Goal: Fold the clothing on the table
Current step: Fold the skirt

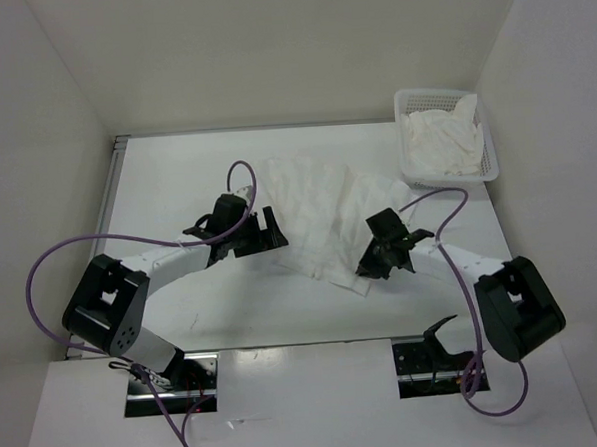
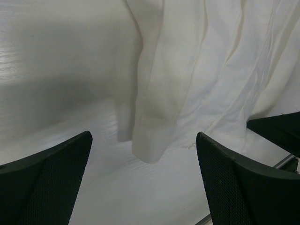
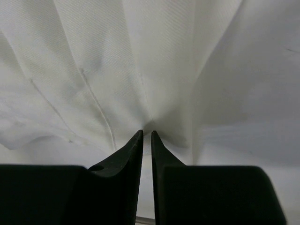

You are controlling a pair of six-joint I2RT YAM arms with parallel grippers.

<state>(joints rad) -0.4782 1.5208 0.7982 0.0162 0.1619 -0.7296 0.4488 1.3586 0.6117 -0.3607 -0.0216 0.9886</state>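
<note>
The clothing (image 1: 323,207) is a thin white garment spread rumpled across the middle of the table (image 1: 176,180). My right gripper (image 1: 381,262) sits at its near right edge, shut on a pinch of the fabric; in the right wrist view the cloth (image 3: 117,70) puckers into folds right at the closed fingertips (image 3: 138,140). My left gripper (image 1: 262,232) hovers open at the garment's left edge. In the left wrist view its two fingers (image 2: 234,183) stand wide apart, with a fold of the clothing (image 2: 154,136) just ahead and nothing between them.
A white mesh basket (image 1: 489,163) with a heap of white cloth (image 1: 443,144) stands at the far right corner. White walls close in the table on the left, back and right. Purple cables loop off both arms.
</note>
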